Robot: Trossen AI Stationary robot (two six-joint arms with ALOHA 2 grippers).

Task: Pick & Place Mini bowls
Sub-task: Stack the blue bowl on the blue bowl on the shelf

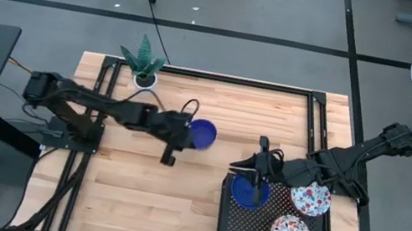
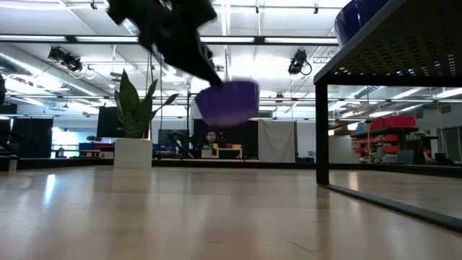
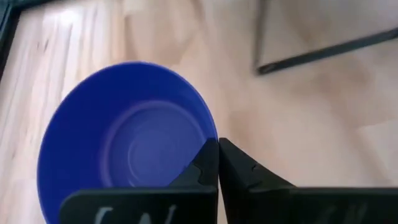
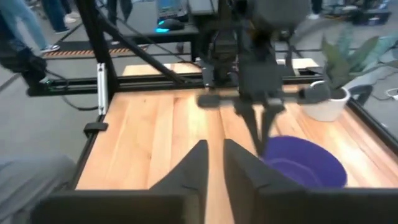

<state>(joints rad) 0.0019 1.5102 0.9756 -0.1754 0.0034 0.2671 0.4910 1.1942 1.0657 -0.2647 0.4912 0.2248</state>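
The blue mini bowl (image 1: 202,134) hangs clear of the wooden table (image 1: 173,203), its rim pinched in the clenched left gripper (image 1: 189,136); the black rack (image 1: 250,225) lies to its right, nearer the right arm. On the rack, the right gripper (image 1: 263,179) stands over another blue bowl (image 1: 246,192), fingers slightly parted, gripping nothing visible. Two patterned bowls (image 1: 309,199) sit beside it. A workshop shows behind.
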